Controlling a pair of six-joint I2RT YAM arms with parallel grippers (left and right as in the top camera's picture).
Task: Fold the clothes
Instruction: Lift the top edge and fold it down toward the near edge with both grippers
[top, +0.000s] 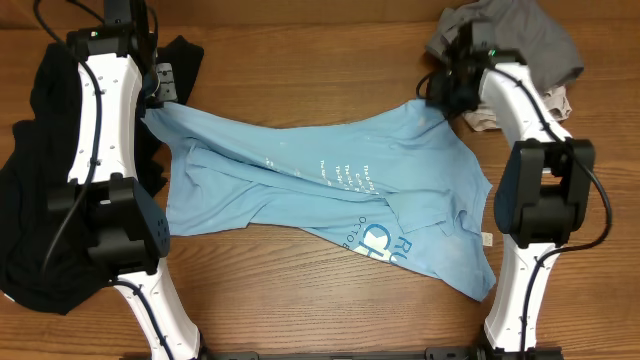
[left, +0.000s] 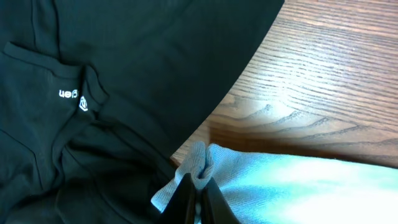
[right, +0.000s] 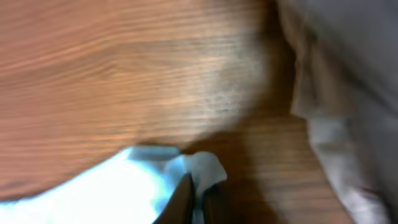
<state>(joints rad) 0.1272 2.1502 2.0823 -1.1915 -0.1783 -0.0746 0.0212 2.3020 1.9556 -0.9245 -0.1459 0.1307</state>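
1. Across the middle of the table (top: 300, 60) lies the light blue T-shirt (top: 300, 185). It is rumpled, with its white lettering facing up. Its long axis runs side to side, from one arm to the other.
2. Its far edge spans the gap between the two grippers. From that edge the cloth spreads back toward the arm bases, reaching nearest to them on the right.
3. At the shirt's far left corner, the left gripper (top: 163, 92) has its fingers pressed together on a bunched fold of blue cloth. Its wrist view shows the pinch (left: 199, 193) clearly.
4. At the far right corner, the right gripper (top: 440, 95) is likewise closed on a small tuft of blue cloth (right: 194, 196). That view is blurred.
5. Each arm appears equally near its own corner. The shirt lies nearward and inward from both pinches, so a fold would likely carry the far edge toward the near one.
6. Outward on the left, the black shirt (top: 40, 200) lies under the left arm and the raised blue corner (left: 124, 74).
7. Outward at the far right, the grey and beige pieces (top: 520, 45) are heaped just beside the right gripper.
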